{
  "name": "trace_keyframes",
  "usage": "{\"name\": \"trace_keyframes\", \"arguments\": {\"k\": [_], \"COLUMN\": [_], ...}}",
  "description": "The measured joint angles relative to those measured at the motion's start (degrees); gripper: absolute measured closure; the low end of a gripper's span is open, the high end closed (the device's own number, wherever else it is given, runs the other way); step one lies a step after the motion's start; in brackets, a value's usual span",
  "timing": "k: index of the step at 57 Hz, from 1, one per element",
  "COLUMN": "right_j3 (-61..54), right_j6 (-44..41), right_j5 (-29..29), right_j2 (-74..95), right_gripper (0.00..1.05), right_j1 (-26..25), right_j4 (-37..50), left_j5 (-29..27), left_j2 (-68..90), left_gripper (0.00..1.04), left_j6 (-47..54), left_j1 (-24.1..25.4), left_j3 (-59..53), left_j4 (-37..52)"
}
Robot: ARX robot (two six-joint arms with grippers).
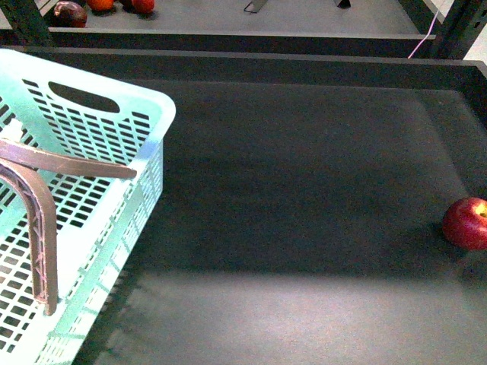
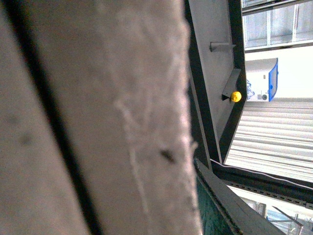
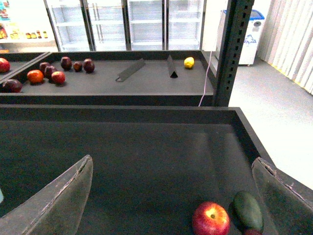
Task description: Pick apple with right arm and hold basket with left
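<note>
Apple [image 1: 467, 223] sits at the bench's [image 1: 304, 190] far right edge, just ahead of the right tool [image 3: 172, 164], facing the gap between its wide-spread fingers [image 3: 63, 196] (basket [image 1: 76, 190] well apart, leftward); right arm looks nearer.

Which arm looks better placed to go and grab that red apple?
The right. The apple lies far to the robot's right, and the right wrist view shows it just ahead of the open right gripper. The basket fills the left side.
</note>
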Motion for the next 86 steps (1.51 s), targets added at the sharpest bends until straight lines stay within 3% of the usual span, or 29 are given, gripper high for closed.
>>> {"name": "trace_keyframes", "arguments": {"k": [5, 17, 33, 47, 86], "right_j3": [0.0, 0.0, 0.0, 0.0, 0.0], "right_j6": [0.02, 0.02, 0.02, 0.02, 0.02], "right_j5": [0.0, 0.0, 0.0, 0.0, 0.0], "right_j2": [0.0, 0.0, 0.0, 0.0, 0.0], "right_gripper": [0.09, 0.09, 0.09, 0.09, 0.09], "right_j1": [0.0, 0.0, 0.0, 0.0, 0.0], "right_j4": [0.0, 0.0, 0.0, 0.0, 0.0], "left_j5": [-0.98, -5.33, -9.53, -9.86, -10.34], "left_j2": [-4.83, -8.39, -1.11, 3.19, 3.45], "left_gripper": [0.71, 0.71, 0.73, 0.74, 0.74], "left_j6": [0.31, 0.04, -0.02, 0.02, 1.16], "left_j1": [-2.49, -14.53, -29.62, -38.1, -39.26], "left_j3": [0.44, 9.51, 21.99, 24.92, 25.31], "left_j4": [-3.3, -10.88, -15.34, -16.15, -16.15]}}
